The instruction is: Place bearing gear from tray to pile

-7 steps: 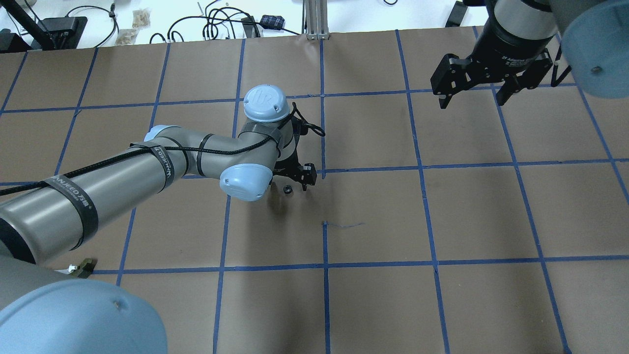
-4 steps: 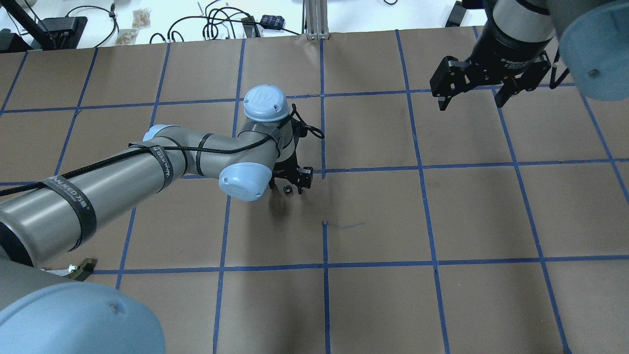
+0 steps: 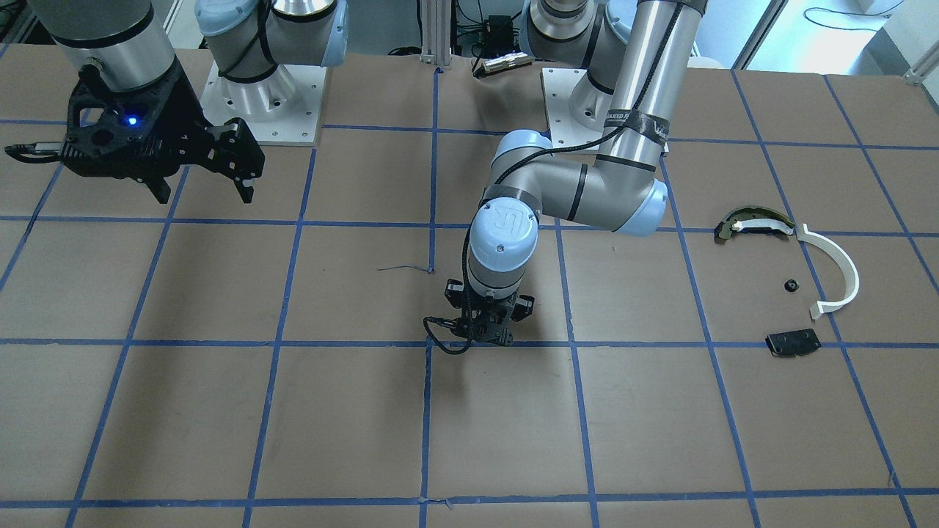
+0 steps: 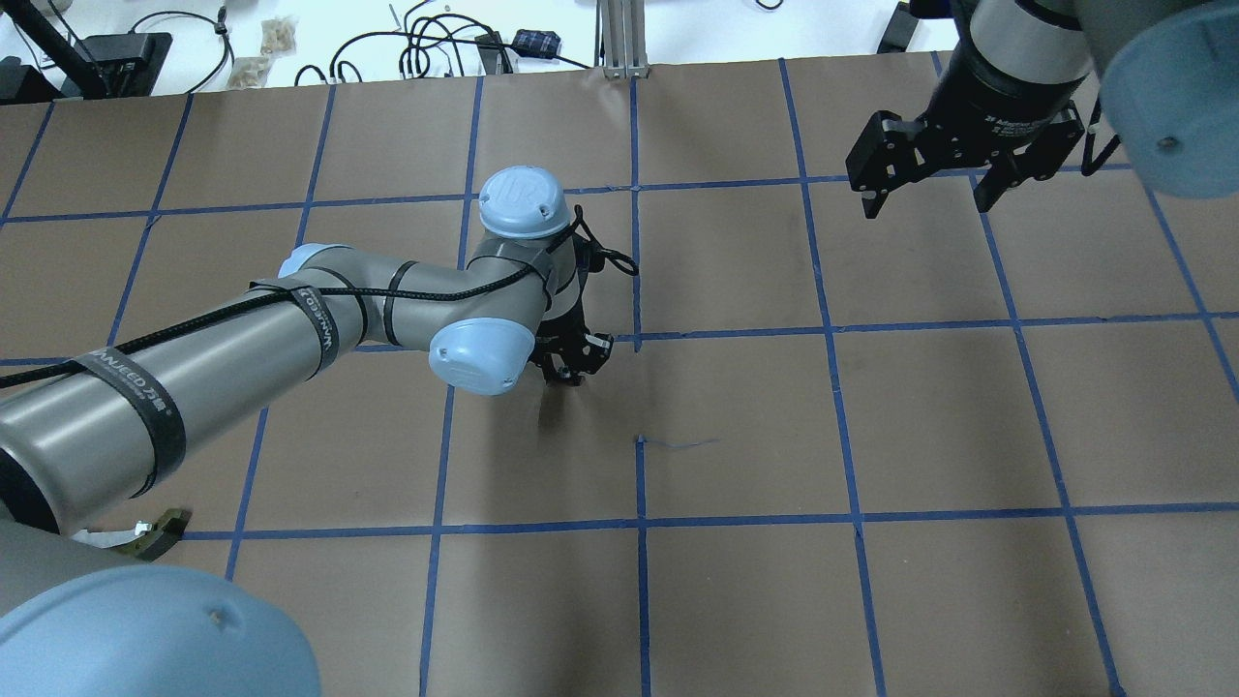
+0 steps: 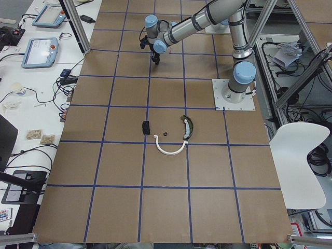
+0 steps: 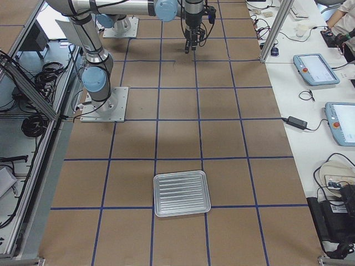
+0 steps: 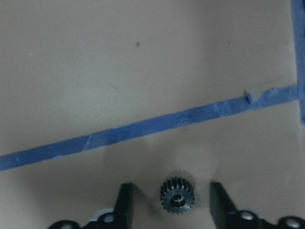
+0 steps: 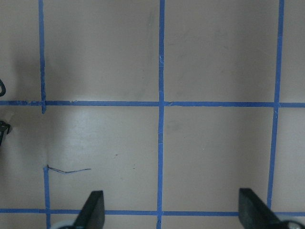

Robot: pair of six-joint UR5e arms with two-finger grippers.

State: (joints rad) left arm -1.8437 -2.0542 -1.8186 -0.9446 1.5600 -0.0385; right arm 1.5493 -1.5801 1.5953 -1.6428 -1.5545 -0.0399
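Observation:
A small black toothed bearing gear point(image 7: 177, 195) lies flat on the brown paper, just below a blue tape line. My left gripper point(image 7: 171, 191) is low over it and open. One finger point(image 7: 125, 200) stands on each side of the gear, with a gap to each. The left gripper also shows in the overhead view point(image 4: 571, 363) and the front view point(image 3: 484, 330); the gear is hidden there. The pile lies far off: white half-ring arc point(image 3: 832, 268), curved dark-and-tan piece point(image 3: 752, 222), flat black plate point(image 3: 792, 342). My right gripper point(image 4: 929, 198) is open and empty, held high.
The ribbed metal tray point(image 6: 181, 193) sits far toward the robot's right end of the table. A small black part point(image 3: 791, 285) lies among the pile. Cables and boxes lie beyond the far table edge point(image 4: 436, 48). The paper carries a blue tape grid.
My left gripper has moved down and slightly left over the gear, which now sits between its fingers. The fingers look closer together. The right gripper has barely moved.

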